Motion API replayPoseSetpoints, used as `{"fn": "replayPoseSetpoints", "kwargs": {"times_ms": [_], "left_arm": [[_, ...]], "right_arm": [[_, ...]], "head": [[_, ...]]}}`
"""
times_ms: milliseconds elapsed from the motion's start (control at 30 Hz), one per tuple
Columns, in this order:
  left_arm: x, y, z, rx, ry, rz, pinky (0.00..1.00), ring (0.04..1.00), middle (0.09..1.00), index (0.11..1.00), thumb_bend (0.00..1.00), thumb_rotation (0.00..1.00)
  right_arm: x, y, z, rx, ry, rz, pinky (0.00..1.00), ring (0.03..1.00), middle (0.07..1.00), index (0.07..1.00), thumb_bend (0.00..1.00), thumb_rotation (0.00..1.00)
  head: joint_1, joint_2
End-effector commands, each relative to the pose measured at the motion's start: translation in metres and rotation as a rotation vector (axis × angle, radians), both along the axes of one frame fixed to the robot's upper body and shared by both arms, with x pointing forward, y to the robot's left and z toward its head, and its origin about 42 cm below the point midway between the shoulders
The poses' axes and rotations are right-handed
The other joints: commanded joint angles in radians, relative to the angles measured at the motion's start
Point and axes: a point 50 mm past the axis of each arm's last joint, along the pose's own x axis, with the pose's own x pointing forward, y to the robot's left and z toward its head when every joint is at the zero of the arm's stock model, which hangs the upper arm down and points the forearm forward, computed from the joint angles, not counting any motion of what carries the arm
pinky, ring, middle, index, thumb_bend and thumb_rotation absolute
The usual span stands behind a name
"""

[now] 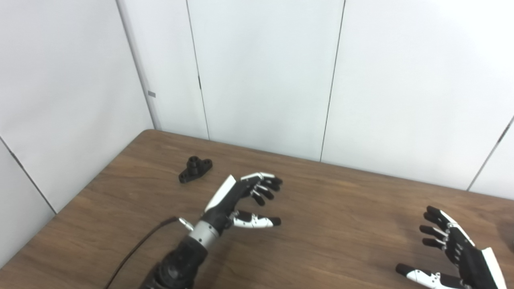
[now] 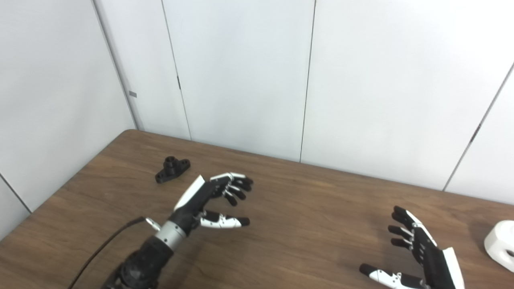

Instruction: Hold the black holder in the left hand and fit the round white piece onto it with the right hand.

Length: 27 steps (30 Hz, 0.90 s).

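Black holder (image 1: pixel 195 169) lies flat on the wooden surface (image 1: pixel 321 224) near its far left corner, just beyond the left hand (image 1: pixel 241 198) and not touching it. Left hand: fingers spread, holding nothing. Round white piece (image 2: pixel 500 245) sits at the surface's right edge, just beside the right hand (image 2: pixel 421 253), apart from it. Right hand: fingers wide, empty.

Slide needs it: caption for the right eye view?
Both hands open above the table, black holder and white piece untouched.
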Motion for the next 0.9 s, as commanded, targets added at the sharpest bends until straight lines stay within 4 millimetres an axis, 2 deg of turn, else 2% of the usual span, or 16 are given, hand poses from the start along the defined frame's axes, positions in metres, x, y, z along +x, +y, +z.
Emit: {"fn": "replayPoseSetpoints", "kwargs": {"times_ms": [0, 33, 167, 300, 433, 633, 767, 867], "left_arm": [[0.008, 0.009, 0.032, 0.019, -0.092, 0.008, 0.60, 0.743, 0.806, 0.818, 0.75, 0.00], [0.008, 0.013, 0.035, 0.027, -0.100, 0.017, 0.64, 0.788, 0.839, 0.848, 0.76, 0.00], [0.009, 0.030, 0.047, 0.071, -0.143, 0.084, 0.72, 0.845, 0.885, 0.876, 0.80, 0.00], [0.008, 0.045, 0.059, 0.145, -0.166, 0.207, 0.70, 0.837, 0.883, 0.858, 0.80, 0.00], [0.010, 0.059, 0.068, 0.169, -0.156, 0.279, 0.76, 0.878, 0.889, 0.860, 0.79, 0.01], [0.015, 0.080, 0.076, 0.184, -0.190, 0.364, 0.63, 0.805, 0.879, 0.850, 0.79, 0.00], [0.019, 0.091, 0.079, 0.235, -0.197, 0.457, 0.66, 0.813, 0.869, 0.850, 0.79, 0.01], [0.020, 0.097, 0.080, 0.284, -0.199, 0.533, 0.71, 0.847, 0.866, 0.849, 0.78, 0.06]], "right_arm": [[0.003, 0.001, 0.018, 0.007, -0.090, 0.004, 0.70, 0.779, 0.849, 0.849, 0.72, 0.00], [0.003, 0.001, 0.018, 0.004, -0.096, 0.002, 0.69, 0.771, 0.843, 0.843, 0.73, 0.00], [0.004, 0.000, 0.018, 0.007, -0.096, -0.002, 0.69, 0.774, 0.844, 0.843, 0.73, 0.00], [0.004, -0.001, 0.019, 0.004, -0.092, 0.002, 0.70, 0.780, 0.856, 0.852, 0.73, 0.00], [0.004, -0.001, 0.020, -0.002, -0.090, -0.001, 0.69, 0.780, 0.857, 0.851, 0.73, 0.00], [0.004, -0.002, 0.020, -0.004, -0.089, -0.001, 0.68, 0.773, 0.847, 0.844, 0.73, 0.00], [0.004, -0.002, 0.020, -0.007, -0.094, -0.001, 0.66, 0.753, 0.841, 0.839, 0.74, 0.00], [0.004, -0.002, 0.020, -0.001, -0.097, 0.000, 0.67, 0.756, 0.847, 0.845, 0.73, 0.00]], "head": [[0.000, 0.001], [0.002, 0.001], [0.004, 0.003], [0.003, 0.003], [0.002, 0.001], [0.009, -0.001], [0.009, -0.001], [0.008, 0.001]]}}
